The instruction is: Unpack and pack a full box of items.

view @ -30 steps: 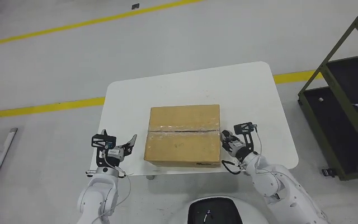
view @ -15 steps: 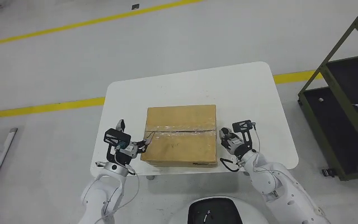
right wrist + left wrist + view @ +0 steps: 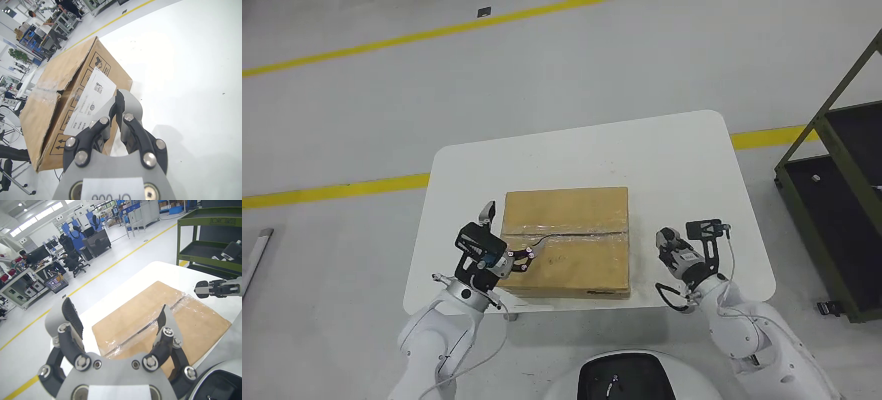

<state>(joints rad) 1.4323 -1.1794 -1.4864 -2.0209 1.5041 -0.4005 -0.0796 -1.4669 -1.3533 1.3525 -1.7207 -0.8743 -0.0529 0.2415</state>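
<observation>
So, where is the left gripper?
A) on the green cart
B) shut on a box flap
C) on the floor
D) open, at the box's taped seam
D: the left gripper stands open over the edge of the box, where the taped seam ends.

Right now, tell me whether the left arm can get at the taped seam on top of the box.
Probably yes. The left gripper hangs open over the edge of the box, the taped seam just ahead of its fingers. Nothing lies on the box top in between.
</observation>
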